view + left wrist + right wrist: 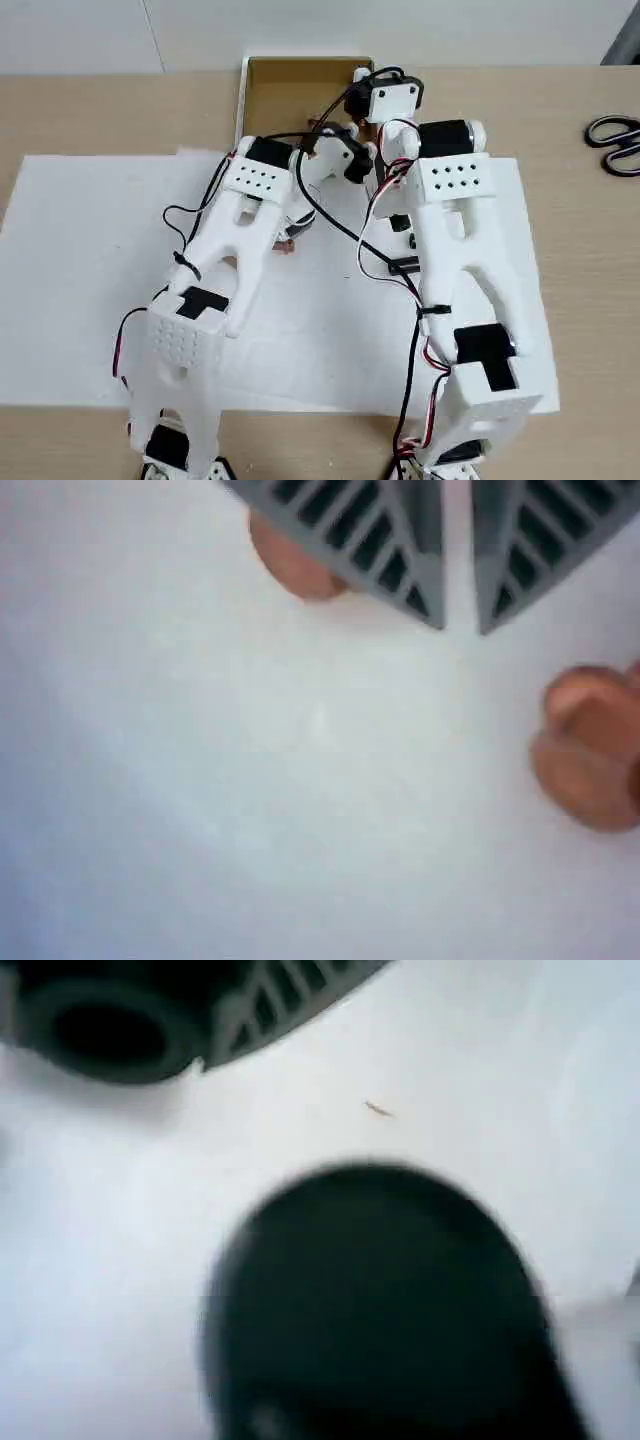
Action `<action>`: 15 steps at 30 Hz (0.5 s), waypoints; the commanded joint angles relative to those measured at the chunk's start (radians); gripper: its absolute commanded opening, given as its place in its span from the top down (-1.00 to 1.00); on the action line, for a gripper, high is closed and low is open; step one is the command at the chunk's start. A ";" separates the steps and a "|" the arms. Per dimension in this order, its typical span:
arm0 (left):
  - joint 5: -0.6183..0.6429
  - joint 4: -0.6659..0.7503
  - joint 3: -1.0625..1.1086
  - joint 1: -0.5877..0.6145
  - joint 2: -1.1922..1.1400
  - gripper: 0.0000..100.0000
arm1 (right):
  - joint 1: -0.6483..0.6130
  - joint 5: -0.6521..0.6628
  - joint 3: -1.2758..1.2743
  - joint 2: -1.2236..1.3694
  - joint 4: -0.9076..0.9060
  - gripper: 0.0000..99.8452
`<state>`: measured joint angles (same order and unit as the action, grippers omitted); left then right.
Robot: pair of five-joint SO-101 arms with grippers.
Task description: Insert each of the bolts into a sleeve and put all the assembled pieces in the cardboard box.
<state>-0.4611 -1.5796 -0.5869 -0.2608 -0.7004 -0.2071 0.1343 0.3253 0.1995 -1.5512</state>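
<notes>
Broadly, the white paper sheet (90,280) covers most of the light wooden worktop (80,110). A wide bare stretch of it lies outward of the left arm (235,240), and only a narrow strip outward of the right arm (460,240). The open-topped brown cardboard box (300,95) sits at the sheet's far edge, just beyond both arms' front ends, which crowd close together before it. Black-handled scissors (615,140) lie at the worktop's right edge, well apart from the sheet.

The left gripper (462,625) hangs low over the sheet, its grey ribbed jaws parted by a narrow slit and grasping nothing. A brown rounded piece (290,570) lies just beside one jaw, partly hidden by it. A second brown piece (585,750) lies apart on the other side. Their long axes are too blurred to tell.

By the right arm, a black cylindrical sleeve (110,1030) seems to stand on end, its bore towards the camera. A large black blurred shape (370,1300) sits nearer the lens. Whether the right arm's jaws are closed cannot be told.
</notes>
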 commanded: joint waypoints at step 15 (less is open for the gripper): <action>-0.631 -0.130 -0.357 0.138 -0.044 0.70 | 0.002 0.002 0.009 -0.064 -0.004 0.99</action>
<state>-1.0104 -1.7070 -0.9014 -0.1227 -0.7342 -0.2071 0.1327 0.3253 0.1979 -1.5512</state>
